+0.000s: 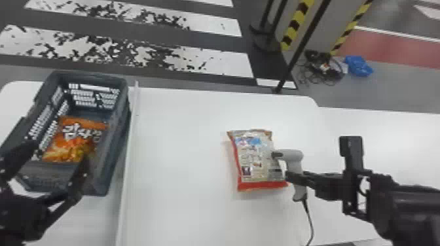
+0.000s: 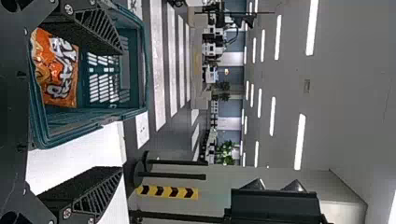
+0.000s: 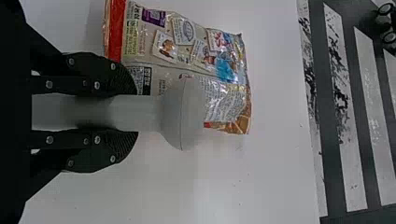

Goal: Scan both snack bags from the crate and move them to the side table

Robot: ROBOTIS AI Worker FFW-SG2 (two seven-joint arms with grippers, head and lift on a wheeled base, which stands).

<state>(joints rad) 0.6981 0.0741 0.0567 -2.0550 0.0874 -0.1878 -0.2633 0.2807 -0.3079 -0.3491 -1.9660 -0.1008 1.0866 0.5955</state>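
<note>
Lying right of centre in the head view, one bag has the right gripper, clenched on the scanner, by its right edge, while the other bag lies in the left-side crate near the spread left gripper.

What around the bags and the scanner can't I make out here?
- Underside of the table bag, head view: it faces the tabletop.
- Part of the orange bag, left wrist view: behind a finger of the left hand.
- Reading window of the scanner, right wrist view: behind its own housing.
- Cable's far end: cut off by the head view's bottom edge.
</note>
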